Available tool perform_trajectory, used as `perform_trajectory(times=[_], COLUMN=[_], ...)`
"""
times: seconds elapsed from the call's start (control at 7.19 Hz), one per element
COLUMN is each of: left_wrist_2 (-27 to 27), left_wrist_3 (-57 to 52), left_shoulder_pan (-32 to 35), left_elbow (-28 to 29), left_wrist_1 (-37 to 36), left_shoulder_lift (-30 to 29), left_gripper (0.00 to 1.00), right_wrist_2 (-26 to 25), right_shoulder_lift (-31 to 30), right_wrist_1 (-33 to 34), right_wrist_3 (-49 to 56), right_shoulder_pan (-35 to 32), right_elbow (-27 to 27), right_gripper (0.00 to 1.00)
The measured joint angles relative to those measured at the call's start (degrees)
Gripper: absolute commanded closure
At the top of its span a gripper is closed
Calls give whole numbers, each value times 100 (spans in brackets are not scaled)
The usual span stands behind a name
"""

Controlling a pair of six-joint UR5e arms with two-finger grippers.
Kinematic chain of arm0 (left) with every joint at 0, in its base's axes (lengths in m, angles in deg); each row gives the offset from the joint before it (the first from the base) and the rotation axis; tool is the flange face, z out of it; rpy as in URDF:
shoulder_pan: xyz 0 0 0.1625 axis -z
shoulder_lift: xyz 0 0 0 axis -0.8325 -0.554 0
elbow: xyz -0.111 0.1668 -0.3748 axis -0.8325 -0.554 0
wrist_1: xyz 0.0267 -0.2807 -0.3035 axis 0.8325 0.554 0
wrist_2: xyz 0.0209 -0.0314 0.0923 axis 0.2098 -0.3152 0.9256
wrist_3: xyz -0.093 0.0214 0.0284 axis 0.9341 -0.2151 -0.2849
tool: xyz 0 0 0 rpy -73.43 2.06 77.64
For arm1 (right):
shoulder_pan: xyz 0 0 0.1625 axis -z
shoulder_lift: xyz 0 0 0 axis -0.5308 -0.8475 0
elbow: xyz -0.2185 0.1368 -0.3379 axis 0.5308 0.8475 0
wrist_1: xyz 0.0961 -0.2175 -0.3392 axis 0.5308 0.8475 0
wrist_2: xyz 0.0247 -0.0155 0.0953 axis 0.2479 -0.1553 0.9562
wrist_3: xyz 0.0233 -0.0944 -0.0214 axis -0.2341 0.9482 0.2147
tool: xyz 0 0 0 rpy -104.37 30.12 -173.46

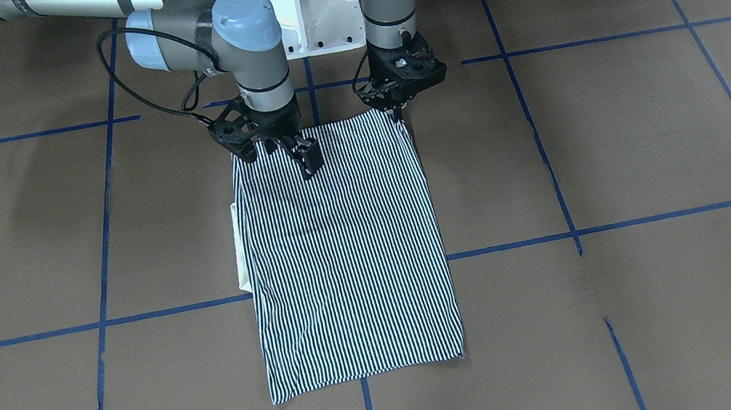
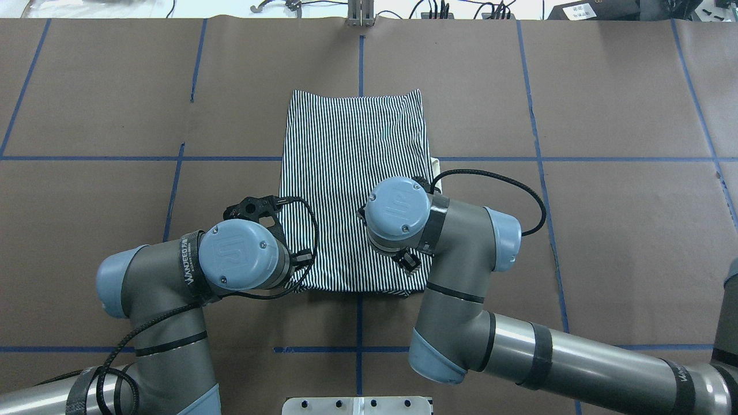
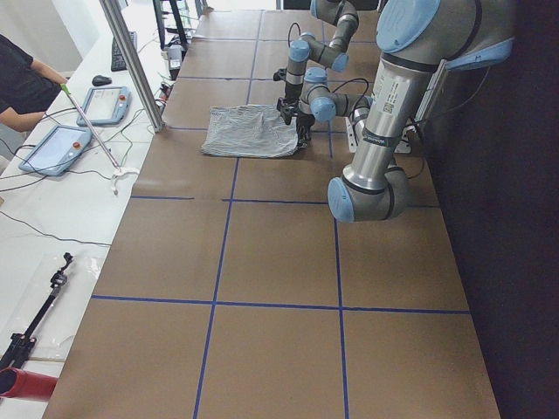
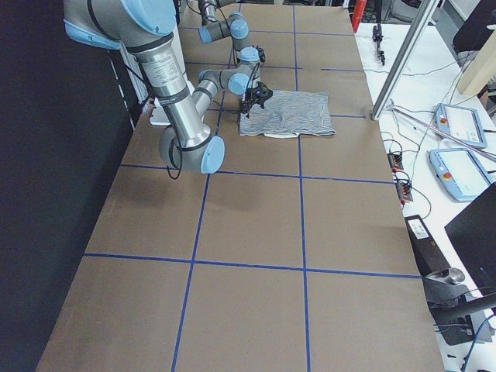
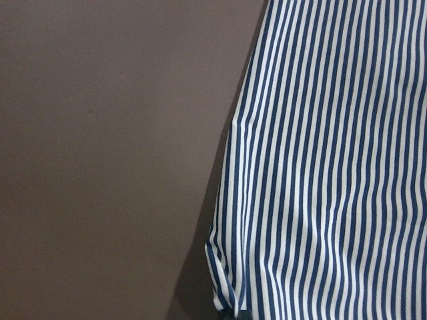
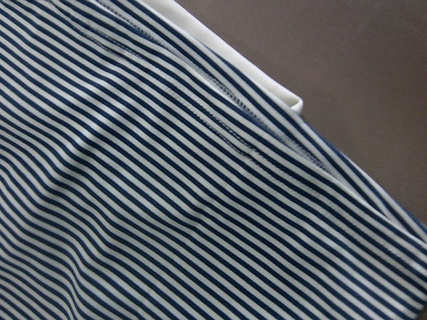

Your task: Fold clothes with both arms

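Navy-striped polo shirt (image 1: 344, 252): soft, limp, light; pinch at corners. Corner seemingly nipped in left jaws; right jaws, cannot tell.

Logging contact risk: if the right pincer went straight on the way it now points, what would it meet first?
The navy-and-white striped polo shirt: the right pincer points down onto it, near one end. Whether it already touches the cloth is unclear.
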Motion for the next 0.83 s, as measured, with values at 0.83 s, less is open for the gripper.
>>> perform_trajectory(times=[0.83], left_wrist_2=[-8], left_wrist_3=[19], left_shoulder_pan=[0], left_elbow=[-2], left_wrist_1=[0], left_shoulder_lift=[-9], left_gripper=[100], right_wrist_2=[6], right_shoulder_lift=[-219], right_wrist_1=[555], right_wrist_3=[-62], right_shoulder_pan=[133], right_elbow=[-317], right_gripper=[0])
